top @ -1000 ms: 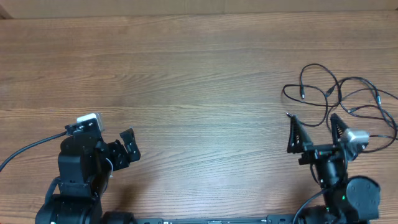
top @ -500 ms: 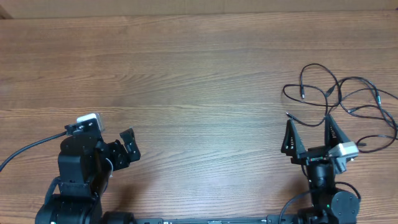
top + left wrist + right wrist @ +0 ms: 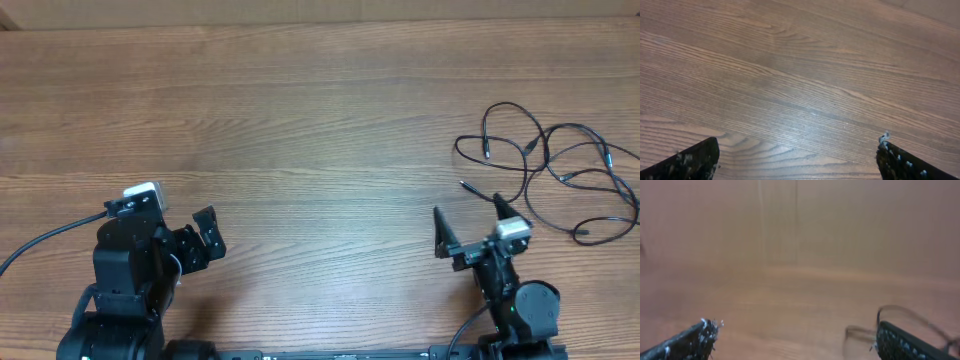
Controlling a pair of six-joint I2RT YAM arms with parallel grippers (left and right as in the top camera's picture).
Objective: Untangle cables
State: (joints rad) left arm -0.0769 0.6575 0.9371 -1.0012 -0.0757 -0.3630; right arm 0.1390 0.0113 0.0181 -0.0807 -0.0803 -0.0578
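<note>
The cables (image 3: 560, 165) lie as loose black looping strands with small plug ends on the wooden table at the far right. My right gripper (image 3: 472, 226) is open and empty, near the front edge, just left of and below the strands. Its wrist view is blurred and shows a cable loop (image 3: 905, 315) beside the right finger. My left gripper (image 3: 207, 235) is open and empty at the front left, far from the cables; its wrist view (image 3: 797, 160) shows only bare wood between the fingertips.
The wooden table (image 3: 300, 130) fills the view. A thick black arm wire (image 3: 40, 245) runs off the left edge from the left arm.
The right arm has pulled back toward the front edge and swung left, away from the cable loops. The left arm has not moved.
</note>
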